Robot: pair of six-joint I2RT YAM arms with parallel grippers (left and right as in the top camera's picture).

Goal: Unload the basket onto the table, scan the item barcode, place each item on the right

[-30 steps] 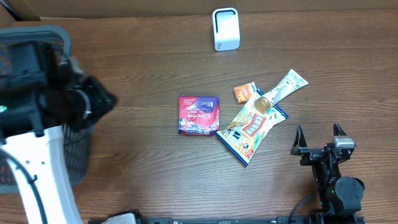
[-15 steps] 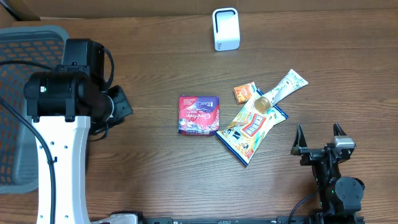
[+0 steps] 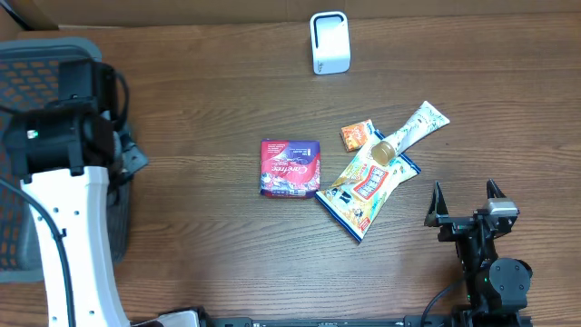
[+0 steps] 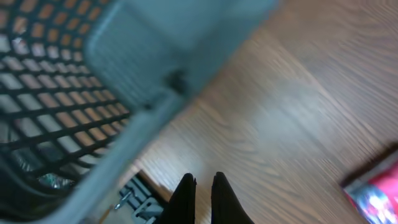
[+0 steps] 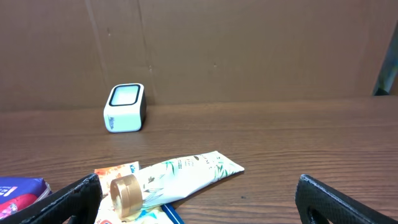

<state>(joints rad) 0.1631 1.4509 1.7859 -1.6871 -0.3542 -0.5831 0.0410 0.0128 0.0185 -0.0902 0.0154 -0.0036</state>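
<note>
The left gripper (image 4: 203, 180) is pinched closed on nothing, its two dark fingertips pressed together above bare wood just beside the rim of a grey mesh basket (image 4: 155, 43). Seen from overhead, the left arm (image 3: 59, 145) stands at the table's (image 3: 209, 236) left edge, partly over that basket (image 3: 36, 54). A red and purple packet (image 3: 290, 168) lies flat near the middle of the table and shows as a blur at the corner of the left wrist view. To its right rests a white and yellow snack bag (image 3: 366, 189) with blue edges, with a white tube (image 3: 413, 130) laid at a slant across the bag's upper end, its gold cap on the bag. A small orange packet (image 3: 357, 135) sits just beside that cap. The white scanner (image 3: 329, 42) stands upright at the far edge. The right gripper (image 3: 465, 204) holds nothing, its fingers spread wide near the front edge, well apart from every item.
</note>
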